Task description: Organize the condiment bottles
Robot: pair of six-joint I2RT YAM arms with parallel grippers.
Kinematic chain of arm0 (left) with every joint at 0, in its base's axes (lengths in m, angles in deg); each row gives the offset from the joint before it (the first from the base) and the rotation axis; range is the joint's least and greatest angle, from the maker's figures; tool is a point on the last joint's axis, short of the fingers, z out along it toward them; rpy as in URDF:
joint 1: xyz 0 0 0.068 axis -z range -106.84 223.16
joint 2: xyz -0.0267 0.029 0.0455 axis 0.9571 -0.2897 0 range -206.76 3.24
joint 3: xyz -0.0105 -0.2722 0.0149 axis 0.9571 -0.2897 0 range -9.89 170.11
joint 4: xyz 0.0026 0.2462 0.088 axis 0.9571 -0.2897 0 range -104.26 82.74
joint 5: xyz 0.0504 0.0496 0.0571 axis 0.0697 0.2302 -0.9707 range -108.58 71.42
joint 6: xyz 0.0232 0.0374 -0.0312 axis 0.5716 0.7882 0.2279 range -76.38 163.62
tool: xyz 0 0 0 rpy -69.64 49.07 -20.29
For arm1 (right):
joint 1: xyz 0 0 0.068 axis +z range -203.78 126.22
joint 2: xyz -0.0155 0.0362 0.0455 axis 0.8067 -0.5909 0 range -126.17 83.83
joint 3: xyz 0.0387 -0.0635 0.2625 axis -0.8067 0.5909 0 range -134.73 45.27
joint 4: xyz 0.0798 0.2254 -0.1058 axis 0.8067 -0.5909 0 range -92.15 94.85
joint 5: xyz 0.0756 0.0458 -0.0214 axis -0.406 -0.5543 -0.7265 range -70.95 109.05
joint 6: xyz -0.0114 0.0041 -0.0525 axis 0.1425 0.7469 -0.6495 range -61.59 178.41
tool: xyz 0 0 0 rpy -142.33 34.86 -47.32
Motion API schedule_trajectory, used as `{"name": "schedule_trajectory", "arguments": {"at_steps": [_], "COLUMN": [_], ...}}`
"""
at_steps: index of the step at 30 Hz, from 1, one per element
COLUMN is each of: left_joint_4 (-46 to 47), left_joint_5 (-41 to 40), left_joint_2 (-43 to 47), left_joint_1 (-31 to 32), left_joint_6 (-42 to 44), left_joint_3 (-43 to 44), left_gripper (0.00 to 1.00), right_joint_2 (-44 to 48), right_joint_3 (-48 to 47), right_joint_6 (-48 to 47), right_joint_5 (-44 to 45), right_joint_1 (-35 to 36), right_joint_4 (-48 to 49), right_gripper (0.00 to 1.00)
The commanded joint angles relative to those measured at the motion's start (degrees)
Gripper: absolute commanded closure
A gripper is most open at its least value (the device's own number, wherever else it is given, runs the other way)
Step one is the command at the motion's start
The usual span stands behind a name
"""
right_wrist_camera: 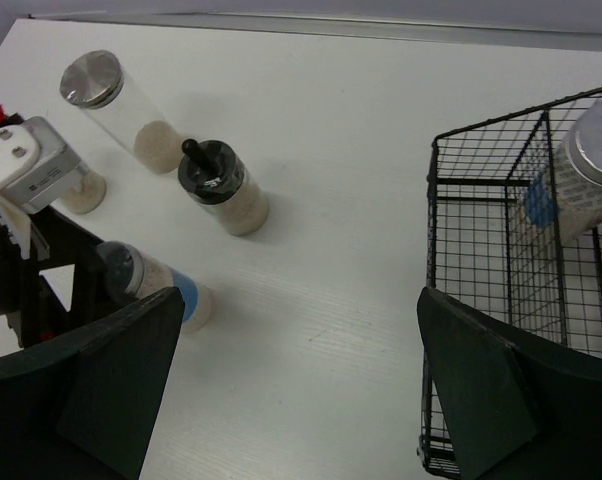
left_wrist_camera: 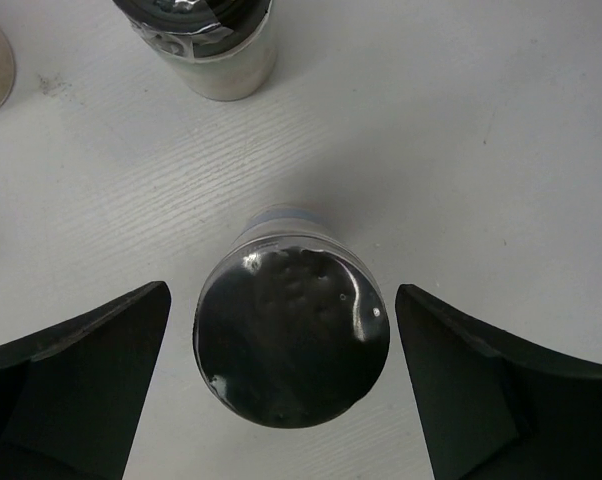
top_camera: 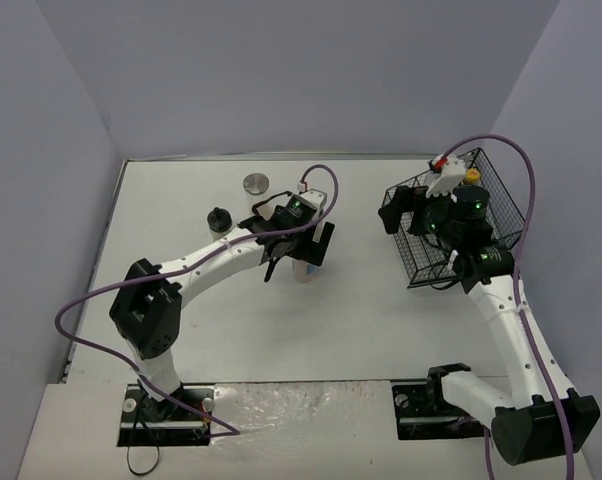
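A shaker with a shiny lid and a blue band (left_wrist_camera: pixel 291 340) stands upright on the table between my left gripper's fingers, with a gap on each side; it also shows in the top view (top_camera: pixel 305 271) and the right wrist view (right_wrist_camera: pixel 156 288). My left gripper (top_camera: pixel 303 248) is open around it. A black-lidded beige jar (right_wrist_camera: pixel 221 188) and a tall silver-lidded shaker (right_wrist_camera: pixel 106 95) stand behind it. My right gripper (right_wrist_camera: pixel 301 400) is open and empty, beside the black wire basket (right_wrist_camera: pixel 501 270). The basket holds a silver-lidded shaker (right_wrist_camera: pixel 581 170) and a yellow-capped bottle (top_camera: pixel 472 176).
Another beige jar (right_wrist_camera: pixel 81 190) stands partly hidden behind the left wrist. The black-lidded jar (left_wrist_camera: pixel 211 45) is just beyond the left fingers. The basket (top_camera: pixel 501 195) sits at the right of the table, with the right arm over it. Grey walls close in the table.
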Motion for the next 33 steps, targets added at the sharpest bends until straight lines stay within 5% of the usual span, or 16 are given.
{"name": "schedule_trajectory", "arguments": {"at_steps": [1, 10, 23, 33], "left_joint_4": [0.0, -1.6, -6.7, -4.6], "left_joint_5": [-1.9, -7.2, -16.0, -17.7], "left_joint_2": [6.4, 22.2, 52.1, 57.0], "left_joint_1": [0.3, -4.3, -21.6, -24.2], "left_joint_6": [0.4, -1.8, 1.7, 2.6], "left_joint_3": [3.1, -5.5, -28.3, -36.8], "left_gripper": [0.03, 0.03, 0.03, 0.03], "right_joint_2": [-0.4, -5.2, -22.0, -33.0], "right_joint_3": [-1.0, -3.3, -4.1, -5.8], "right_joint_6": [-2.5, -4.2, -6.0, -6.5], "right_joint_5": [2.1, 2.8, 10.6, 14.7], "right_joint_1": [5.3, 13.8, 31.1, 33.6], "right_joint_4": [1.8, 2.7, 12.4, 16.2], "right_gripper": [0.00, 0.00, 0.00, 0.01]}}
